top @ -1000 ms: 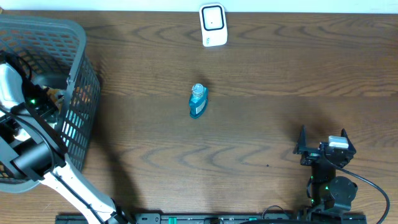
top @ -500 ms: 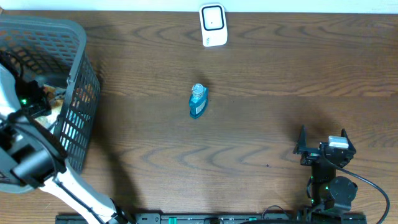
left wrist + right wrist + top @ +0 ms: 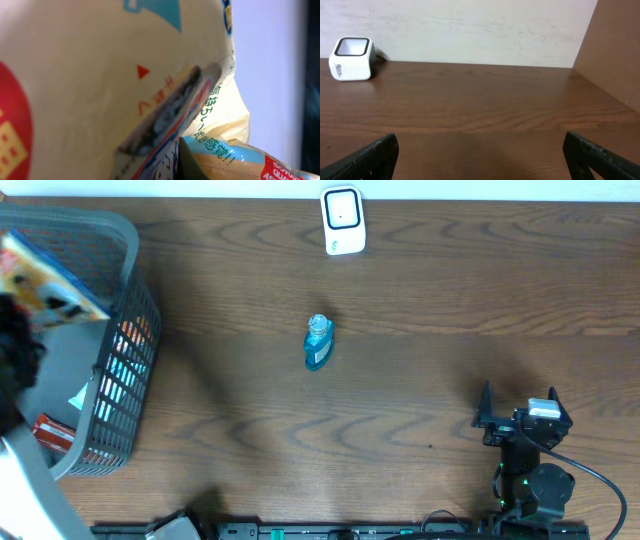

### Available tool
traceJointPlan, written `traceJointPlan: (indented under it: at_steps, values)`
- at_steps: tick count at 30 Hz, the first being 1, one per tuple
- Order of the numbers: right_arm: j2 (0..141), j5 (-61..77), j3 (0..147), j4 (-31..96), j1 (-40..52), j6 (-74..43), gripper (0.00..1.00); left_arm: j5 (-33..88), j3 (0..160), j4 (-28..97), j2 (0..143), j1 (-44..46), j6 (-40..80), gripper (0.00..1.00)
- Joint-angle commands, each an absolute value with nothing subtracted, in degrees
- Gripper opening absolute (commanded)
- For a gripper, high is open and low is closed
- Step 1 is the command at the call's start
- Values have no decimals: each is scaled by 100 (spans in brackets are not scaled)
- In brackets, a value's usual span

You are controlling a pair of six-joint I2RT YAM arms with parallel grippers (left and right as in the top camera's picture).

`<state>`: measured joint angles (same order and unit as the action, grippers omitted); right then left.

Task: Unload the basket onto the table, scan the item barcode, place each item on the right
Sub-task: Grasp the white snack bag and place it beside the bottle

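A yellow, orange and blue snack packet [image 3: 52, 280] hangs high over the grey basket [image 3: 125, 340] at the far left, large and blurred in the overhead view. My left gripper [image 3: 20, 325] is a dark blur below it, shut on the packet. In the left wrist view the packet [image 3: 100, 75] fills the frame, and one dark finger [image 3: 189, 167] presses against it. The white barcode scanner [image 3: 342, 220] stands at the table's back edge, also seen as the scanner [image 3: 351, 58] at the left of the right wrist view. My right gripper [image 3: 518, 408] rests open at the front right, nothing between its fingers [image 3: 370, 157].
A small blue bottle [image 3: 318, 342] stands mid-table, below the scanner. The basket holds more packets, among them a red one [image 3: 52, 432]. A pale wall [image 3: 470, 30] runs behind the table, and a brown panel [image 3: 615, 45] stands at the right.
My left gripper closed on the packet inside the basket, and the arm has lifted it up out of the basket towards the overhead camera. The right arm has not moved.
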<state>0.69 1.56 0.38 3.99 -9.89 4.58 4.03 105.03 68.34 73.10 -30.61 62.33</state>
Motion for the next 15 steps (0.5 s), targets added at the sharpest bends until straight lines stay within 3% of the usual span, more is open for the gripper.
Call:
traceJointPlan:
  at_steps: [1,7,15]
  values:
    - [38,185,32,419,-1009,388,99,670,10567,6595,6711,-2117,4884,8]
    - [38,185,32,419,-1009,388,99,1474,10565,6101,6434,62,3422,7]
    - [38,185,32,419,-1009,388,99,1479,10512,6278,7220,2753,1260,7]
